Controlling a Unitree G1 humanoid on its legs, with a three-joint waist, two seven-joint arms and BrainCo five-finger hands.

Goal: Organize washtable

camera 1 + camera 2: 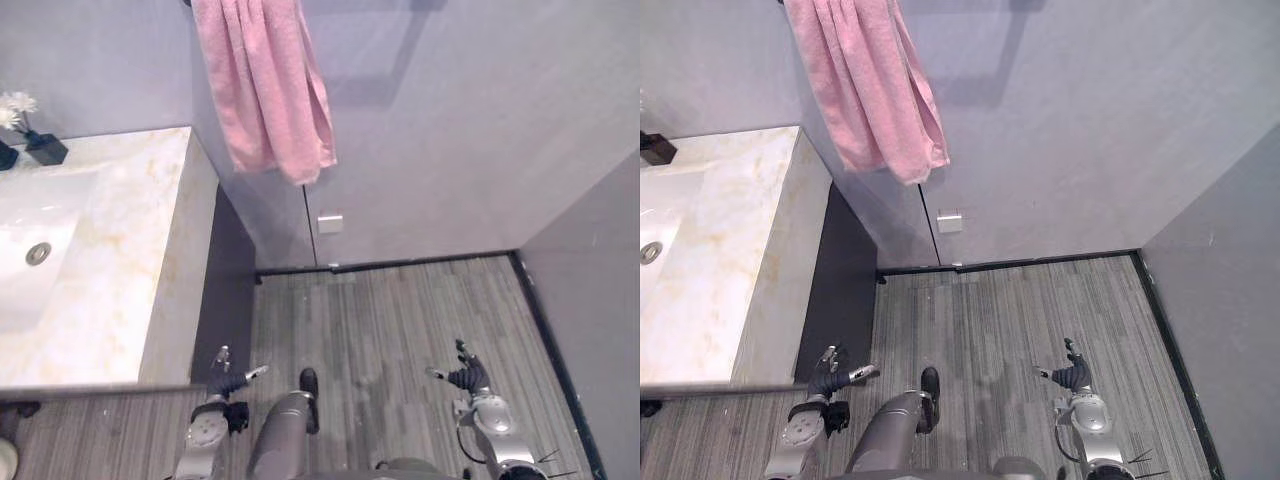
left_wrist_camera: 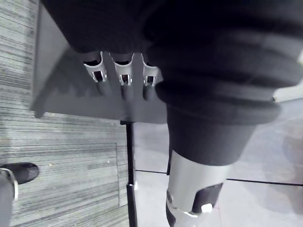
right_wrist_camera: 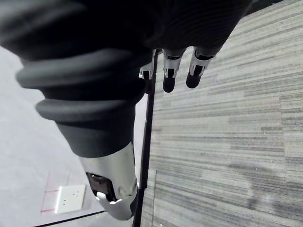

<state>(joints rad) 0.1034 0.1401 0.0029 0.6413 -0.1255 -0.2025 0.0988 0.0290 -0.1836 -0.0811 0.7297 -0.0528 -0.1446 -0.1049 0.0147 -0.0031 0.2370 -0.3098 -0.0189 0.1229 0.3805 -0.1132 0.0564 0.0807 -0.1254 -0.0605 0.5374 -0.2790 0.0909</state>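
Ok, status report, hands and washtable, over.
Left hand open, empty; right hand open, empty. Pale marble washtable at robot's left, untouched. Pink towel hanging on wall beside it; no obstacle seen.

Pink towel (image 1: 265, 85) beside the washtable (image 1: 120, 260), whose top is cream marble, tan-veined. Floor (image 1: 400, 320) beside the washtable: grey, streaky planks.

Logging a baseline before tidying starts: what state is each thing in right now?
Pink towel: hanging, bunched.
Flower vase: upright at the washtable back edge.
Sink: nothing in its visible part.
Left hand: open, empty, beside the washtable.
Right hand: open, empty, above the floor.
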